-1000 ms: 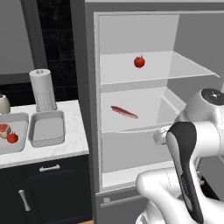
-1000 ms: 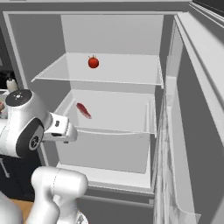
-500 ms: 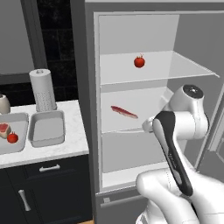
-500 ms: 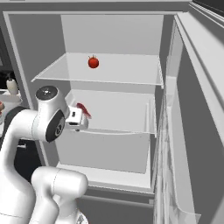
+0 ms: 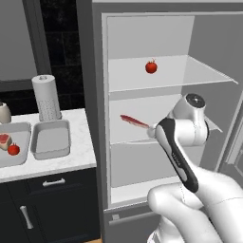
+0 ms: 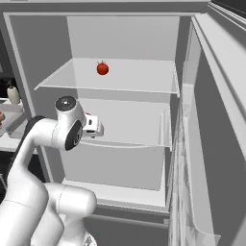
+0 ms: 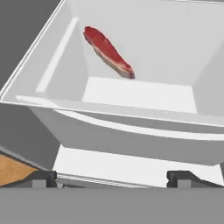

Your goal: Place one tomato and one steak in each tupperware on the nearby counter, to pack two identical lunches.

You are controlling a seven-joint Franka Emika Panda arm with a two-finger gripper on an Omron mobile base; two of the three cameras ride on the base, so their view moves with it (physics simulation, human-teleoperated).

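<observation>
One steak (image 7: 108, 51) lies on the middle fridge shelf (image 5: 142, 102) just ahead of the wide-open, empty fingers (image 7: 112, 177), a tomato (image 5: 151, 67) on the shelf above, tubs (image 5: 51, 138) on the surface (image 5: 71, 159).

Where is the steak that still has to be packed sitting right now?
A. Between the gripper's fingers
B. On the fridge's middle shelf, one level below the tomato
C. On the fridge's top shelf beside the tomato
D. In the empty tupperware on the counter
B: the steak lies on the middle shelf under the tomato, ahead of the open gripper, untouched.
</observation>
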